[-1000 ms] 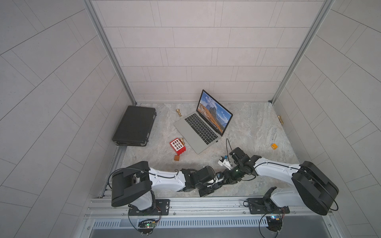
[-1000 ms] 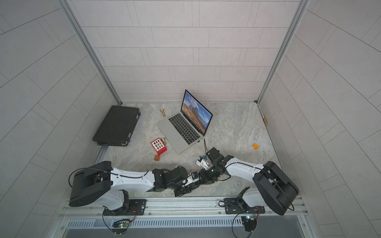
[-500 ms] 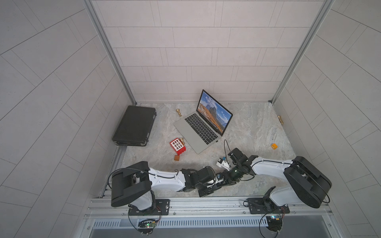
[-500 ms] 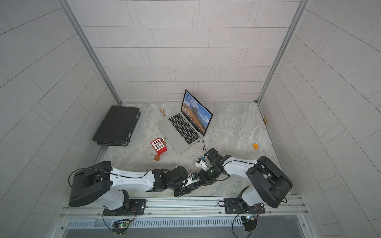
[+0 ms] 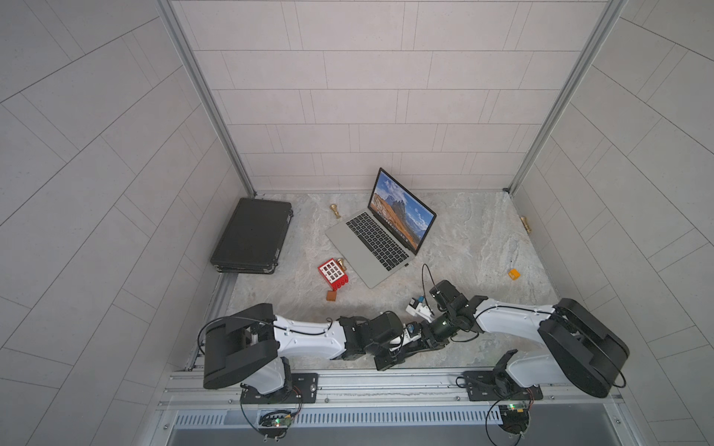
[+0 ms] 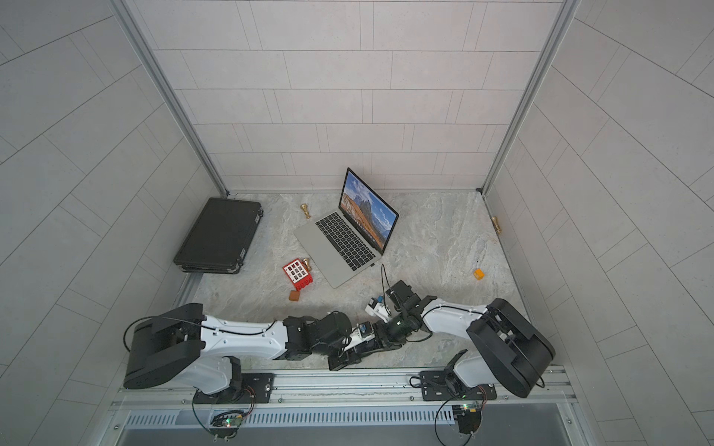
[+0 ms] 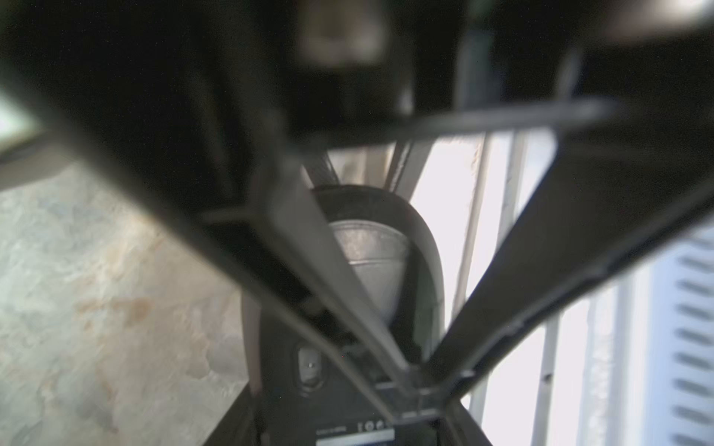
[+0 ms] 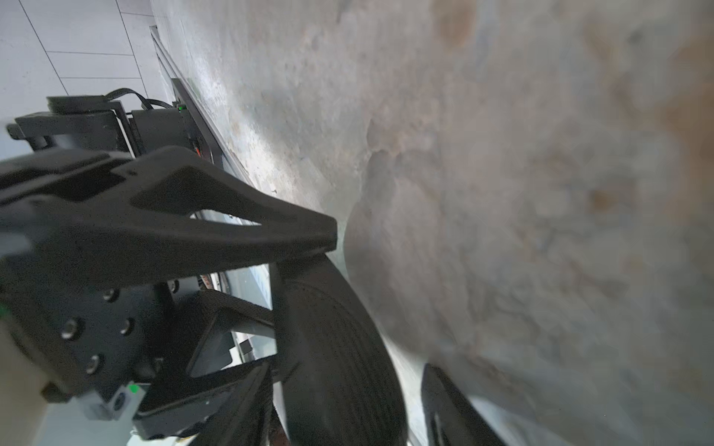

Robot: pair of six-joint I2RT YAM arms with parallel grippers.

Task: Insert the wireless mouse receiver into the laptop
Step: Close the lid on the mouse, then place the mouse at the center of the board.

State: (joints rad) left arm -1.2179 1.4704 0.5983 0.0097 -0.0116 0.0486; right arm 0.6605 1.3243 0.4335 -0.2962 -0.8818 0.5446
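Observation:
The open silver-grey laptop (image 5: pixel 363 251) (image 6: pixel 332 251) sits at mid-table, screen lit. A tiny dark nub (image 5: pixel 405 265) juts from its near right edge, too small to identify. I cannot make out the wireless mouse receiver in any view. At the table's front, my left gripper (image 5: pixel 421 340) (image 7: pixel 355 432) is shut on a black mouse (image 7: pixel 293 405) (image 8: pixel 332 340). The mouse's underside bay lies uncovered and shows a silver battery (image 7: pixel 371 262). My right gripper (image 5: pixel 438 330) (image 8: pixel 340 417) straddles the mouse from the other side, open, with a gap beside one of its fingers (image 8: pixel 444 409).
A flat black case (image 5: pixel 251 235) lies at the back left. A red block (image 5: pixel 333 273), a brown cube (image 5: pixel 331 295) and an orange cube (image 5: pixel 513 274) are scattered about. Brass pieces (image 5: pixel 335 210) (image 5: pixel 524 223) stand near the back. The metal front rail (image 5: pixel 347 380) runs just in front of both grippers.
My right gripper's jaws have spread wider while staying at the mouse, and the right arm's elbow has shifted. The left arm has shifted slightly too, and the mouse has stayed in place.

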